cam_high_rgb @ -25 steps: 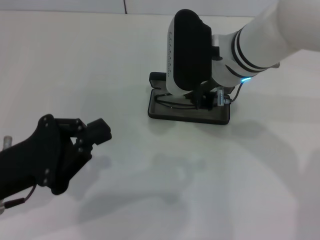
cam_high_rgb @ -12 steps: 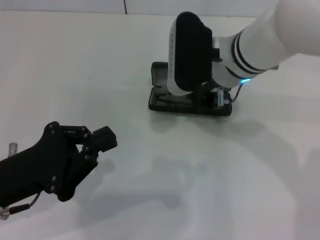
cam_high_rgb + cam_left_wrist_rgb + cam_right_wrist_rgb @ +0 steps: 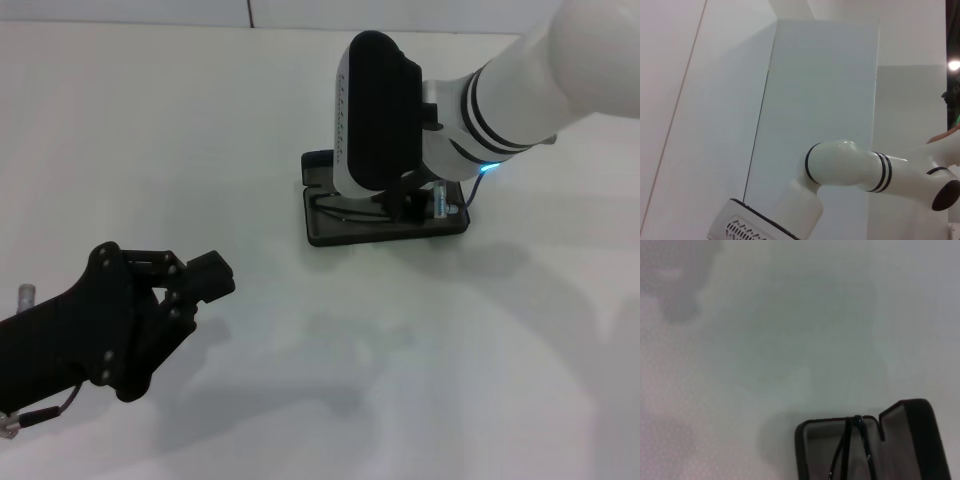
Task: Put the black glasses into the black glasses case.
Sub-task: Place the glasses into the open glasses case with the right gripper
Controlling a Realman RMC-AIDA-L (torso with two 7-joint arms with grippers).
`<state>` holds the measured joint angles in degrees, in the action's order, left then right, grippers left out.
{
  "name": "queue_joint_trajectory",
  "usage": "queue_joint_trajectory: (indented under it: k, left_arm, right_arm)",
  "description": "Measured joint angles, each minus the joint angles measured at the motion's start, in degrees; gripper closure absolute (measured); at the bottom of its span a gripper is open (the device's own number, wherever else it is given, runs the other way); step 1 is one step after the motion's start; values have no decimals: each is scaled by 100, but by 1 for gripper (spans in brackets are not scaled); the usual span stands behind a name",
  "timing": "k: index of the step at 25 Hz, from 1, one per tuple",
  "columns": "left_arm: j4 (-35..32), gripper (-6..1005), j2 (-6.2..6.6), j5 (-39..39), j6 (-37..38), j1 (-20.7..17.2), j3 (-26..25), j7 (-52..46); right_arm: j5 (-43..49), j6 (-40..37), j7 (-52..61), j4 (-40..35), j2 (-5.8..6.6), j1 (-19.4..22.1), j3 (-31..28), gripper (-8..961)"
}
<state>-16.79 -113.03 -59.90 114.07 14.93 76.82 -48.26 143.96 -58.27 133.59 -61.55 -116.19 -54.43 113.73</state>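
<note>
The black glasses case lies open on the white table, in the middle at the far side. The thin black glasses lie partly in its left half. My right gripper is down in the case's right half, mostly hidden under its white wrist housing. In the right wrist view the case's grey-lined shell shows, with the glasses' thin wires running across it towards the camera. My left gripper hangs over the table at the near left, far from the case.
The white table is bare around the case. The right forearm reaches in from the far right. The left wrist view shows mostly a wall and the right arm, with a dark, lit background at the right edge.
The case has shifted and turned a little on the table under my right gripper. My left gripper dropped slightly lower and has since stayed still.
</note>
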Motion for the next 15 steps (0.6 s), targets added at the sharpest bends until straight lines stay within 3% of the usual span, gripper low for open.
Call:
queue_joint_trajectory:
  k: [15]
  left_arm:
    - [0, 948, -8, 5, 1, -35, 6, 68]
  right_arm:
    - [413, -391, 175, -666, 0, 285, 6, 881]
